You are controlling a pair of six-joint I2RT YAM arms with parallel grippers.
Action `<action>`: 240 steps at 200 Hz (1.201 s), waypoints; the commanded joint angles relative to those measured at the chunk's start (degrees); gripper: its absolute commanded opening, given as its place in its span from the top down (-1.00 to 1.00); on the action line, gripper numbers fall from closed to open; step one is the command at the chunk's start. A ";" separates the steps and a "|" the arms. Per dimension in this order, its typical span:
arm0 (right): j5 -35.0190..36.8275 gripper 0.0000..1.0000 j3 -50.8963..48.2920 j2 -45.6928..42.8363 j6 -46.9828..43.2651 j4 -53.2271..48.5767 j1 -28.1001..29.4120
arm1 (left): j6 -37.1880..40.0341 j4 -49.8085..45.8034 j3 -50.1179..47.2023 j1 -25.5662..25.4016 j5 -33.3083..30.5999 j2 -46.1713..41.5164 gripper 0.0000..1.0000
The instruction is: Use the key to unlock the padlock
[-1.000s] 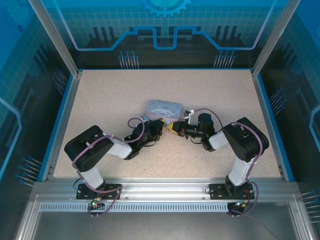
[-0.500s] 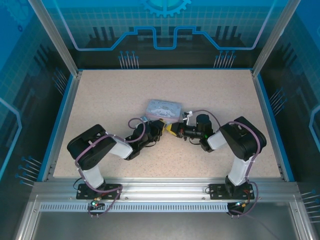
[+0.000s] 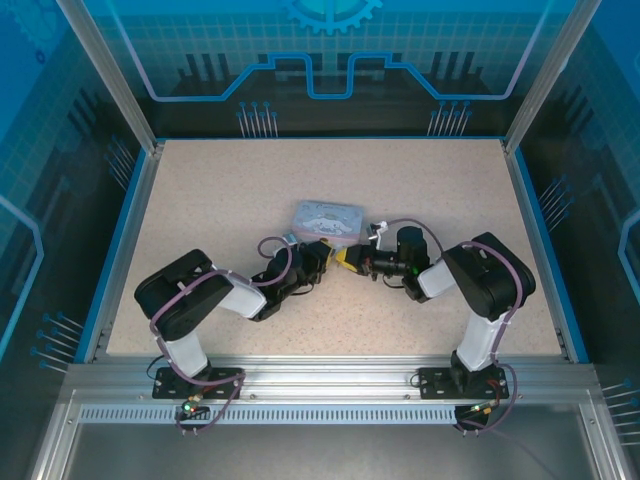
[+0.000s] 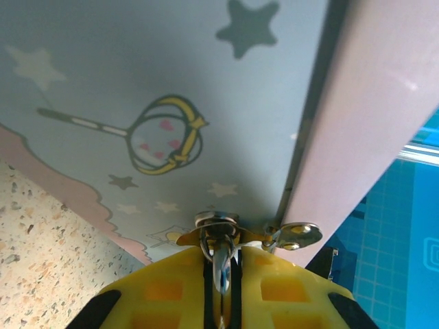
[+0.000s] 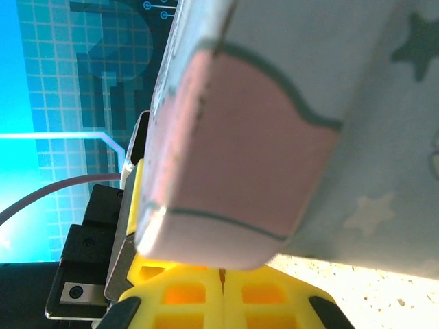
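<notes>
The padlock [image 4: 221, 266] at the tin's [image 4: 171, 82] clasp [image 4: 216, 221] is clamped by the left hand [image 4: 221, 255]. The right hand [image 5: 221, 277] is seen closed.

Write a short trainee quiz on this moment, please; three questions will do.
1. True or false: the right gripper stands wide open.
2. Where is the tin on the table? A) middle, just beyond both grippers; B) far left corner; C) near right edge.
3. What does the left gripper pinch?
Key: 1 false, it is shut. 2 A. 3 a small silvery metal piece at the tin's clasp.
</notes>
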 commanded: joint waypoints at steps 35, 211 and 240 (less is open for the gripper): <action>4.46 1.00 0.23 0.53 -1.87 -3.12 -2.47 | -1.61 8.70 1.31 -2.91 6.98 -1.17 1.00; 9.35 1.00 -2.66 -8.06 -0.57 -7.09 2.88 | -0.16 5.58 1.92 -2.86 5.89 -2.49 1.00; 10.03 1.00 -2.94 -7.11 2.58 -5.28 3.10 | -0.21 5.34 1.84 -2.89 5.80 -2.58 1.00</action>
